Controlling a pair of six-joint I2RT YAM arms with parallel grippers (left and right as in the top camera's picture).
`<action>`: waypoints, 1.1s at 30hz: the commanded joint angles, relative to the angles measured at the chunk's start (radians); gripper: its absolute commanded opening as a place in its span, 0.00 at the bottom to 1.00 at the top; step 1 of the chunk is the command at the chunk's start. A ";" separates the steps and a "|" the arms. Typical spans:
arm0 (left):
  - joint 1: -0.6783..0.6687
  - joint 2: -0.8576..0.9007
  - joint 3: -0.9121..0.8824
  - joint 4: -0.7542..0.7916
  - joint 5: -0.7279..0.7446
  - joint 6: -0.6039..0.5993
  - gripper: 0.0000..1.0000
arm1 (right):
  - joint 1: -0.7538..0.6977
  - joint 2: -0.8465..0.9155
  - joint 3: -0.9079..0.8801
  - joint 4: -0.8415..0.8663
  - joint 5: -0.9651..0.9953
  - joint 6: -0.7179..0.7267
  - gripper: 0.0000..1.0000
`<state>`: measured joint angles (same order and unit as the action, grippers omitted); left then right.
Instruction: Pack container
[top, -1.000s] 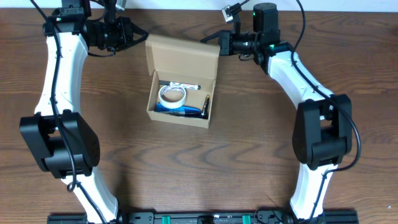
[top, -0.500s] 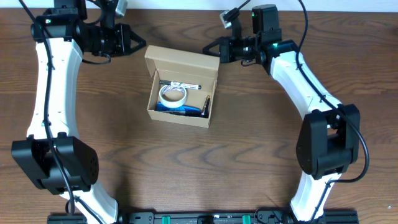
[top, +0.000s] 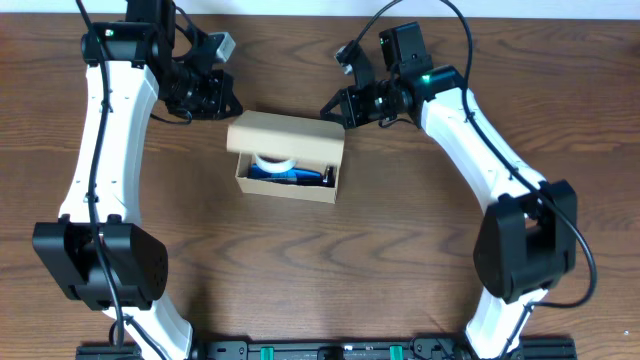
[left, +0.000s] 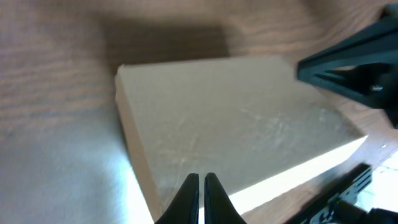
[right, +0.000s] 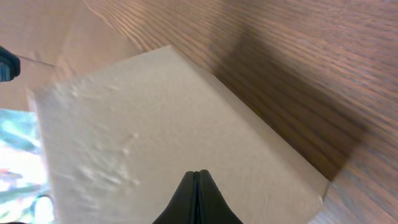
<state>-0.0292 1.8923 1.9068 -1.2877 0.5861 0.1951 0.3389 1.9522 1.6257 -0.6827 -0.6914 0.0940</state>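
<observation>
The container (top: 290, 188) is a small tan cardboard box in the middle of the table. Its flap lid (top: 285, 138) is folded forward and half covers the opening. Inside, a white tape roll (top: 272, 160), a blue item (top: 285, 173) and a dark pen (top: 328, 177) still show. My left gripper (top: 228, 103) is shut at the lid's back left corner; its wrist view shows the shut fingertips (left: 201, 180) over the lid (left: 236, 124). My right gripper (top: 330, 108) is shut at the lid's back right corner; its fingertips (right: 195, 175) rest over the lid (right: 155, 124).
The brown wooden table (top: 320, 260) lies all around the box. Both white arms reach in from the sides, the left one (top: 95, 150) and the right one (top: 480, 140). A black rail (top: 320, 350) runs along the near edge.
The lid was standing open behind the box; it has swung forward over the opening. Both grippers have moved down and inward behind it, following the lid.
</observation>
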 joint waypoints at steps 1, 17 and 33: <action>0.001 -0.008 0.019 -0.035 -0.071 0.042 0.06 | 0.028 -0.084 0.005 -0.033 0.128 -0.061 0.02; -0.003 -0.008 -0.035 -0.165 -0.073 0.097 0.06 | 0.135 -0.161 -0.008 -0.288 0.300 -0.060 0.02; -0.005 -0.008 -0.367 0.071 -0.035 0.058 0.06 | 0.181 -0.159 -0.204 -0.176 0.318 -0.012 0.02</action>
<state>-0.0299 1.8923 1.5787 -1.2331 0.5396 0.2649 0.5060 1.8015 1.4406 -0.8700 -0.3759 0.0647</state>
